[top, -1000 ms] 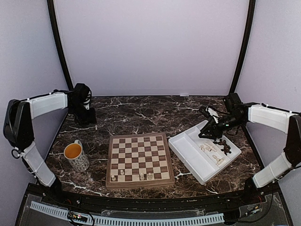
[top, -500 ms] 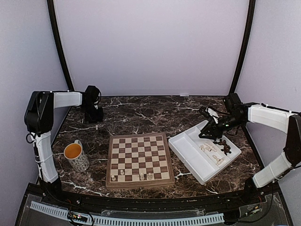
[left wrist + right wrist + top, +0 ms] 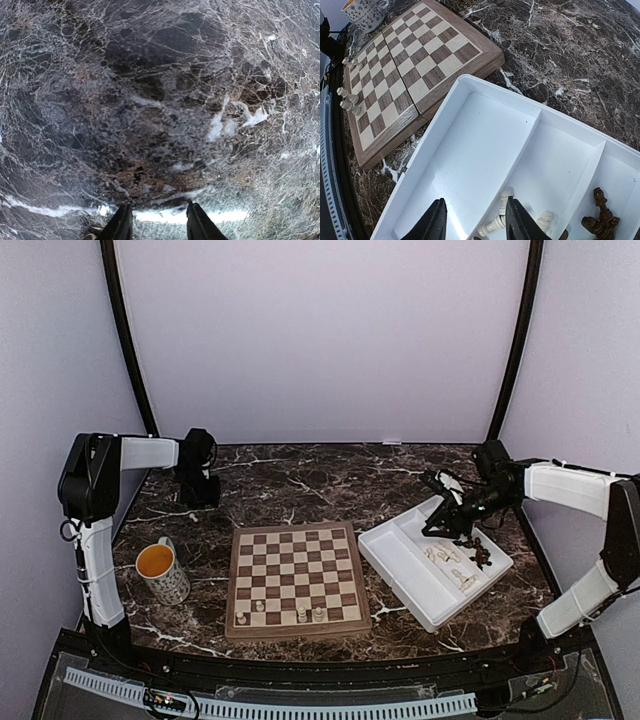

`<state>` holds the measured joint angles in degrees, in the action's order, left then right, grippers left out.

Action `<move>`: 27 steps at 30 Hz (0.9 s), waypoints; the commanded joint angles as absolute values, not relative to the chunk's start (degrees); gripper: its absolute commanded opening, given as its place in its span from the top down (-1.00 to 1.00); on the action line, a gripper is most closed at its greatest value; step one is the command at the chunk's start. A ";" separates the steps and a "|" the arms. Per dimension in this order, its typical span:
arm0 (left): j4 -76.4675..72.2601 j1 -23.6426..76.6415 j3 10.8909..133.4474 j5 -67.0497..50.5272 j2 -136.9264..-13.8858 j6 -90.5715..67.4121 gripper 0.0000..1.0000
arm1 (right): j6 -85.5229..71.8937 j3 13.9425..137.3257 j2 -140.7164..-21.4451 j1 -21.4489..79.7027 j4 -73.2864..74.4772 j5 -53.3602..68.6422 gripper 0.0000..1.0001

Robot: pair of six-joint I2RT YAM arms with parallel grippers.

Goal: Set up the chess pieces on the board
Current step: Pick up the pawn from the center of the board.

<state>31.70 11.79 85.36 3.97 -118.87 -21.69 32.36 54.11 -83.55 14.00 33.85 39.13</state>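
1. Four pale chess pieces (image 3: pixel 301 614) stand on the two nearest rows of the board (image 3: pixel 293 560). Another is on the desk by my left tool; the other pale ones and the dark pieces (image 3: pixel 600 220) lie in the white tray (image 3: pixel 470 150), right of the board.
2. My right tool (image 3: pixel 476 200) hovers over that tray, jaws apart and empty, with pale pieces just below.
3. I judge I am fetching the next pale piece. That calls for lowering over a single piece and closing without catching its neighbour.
4. My left tool (image 3: pixel 158 206) is narrowly open and empty, down at the desk (image 3: pixel 150 100) at far left. A mug (image 3: pixel 165 575) sits left of the board.
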 commanded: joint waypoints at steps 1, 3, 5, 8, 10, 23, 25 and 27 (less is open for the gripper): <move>31.13 12.33 85.54 3.70 -116.35 -20.97 0.23 | 32.87 55.11 -84.16 14.50 34.26 39.38 0.15; 31.57 12.67 85.02 5.05 -114.57 -21.45 0.23 | 32.89 55.06 -84.09 14.45 34.26 39.38 0.16; 32.49 12.66 82.98 7.34 -111.25 -22.57 0.23 | 32.92 54.94 -84.05 14.50 34.26 39.33 0.16; 32.82 12.57 78.36 10.99 -107.42 -24.28 0.21 | 33.03 55.03 -84.24 14.50 34.36 39.15 0.16; 32.41 12.61 74.65 11.33 -105.02 -24.52 0.21 | 33.11 55.16 -84.43 14.46 34.52 39.26 0.16; 37.35 10.04 69.41 13.12 -101.70 -8.94 0.28 | 34.02 55.68 -85.39 15.03 35.77 39.99 0.16; 38.44 9.46 69.54 11.87 -101.63 -6.13 0.29 | 34.06 55.64 -85.36 15.07 35.89 39.99 0.16; 39.46 9.27 69.44 10.36 -101.38 -3.92 0.30 | 34.11 55.63 -85.41 15.09 35.91 39.99 0.16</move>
<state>35.35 10.31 69.71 11.90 -103.92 -10.50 33.36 54.24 -85.32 14.63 35.42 39.18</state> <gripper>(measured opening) 0.356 0.420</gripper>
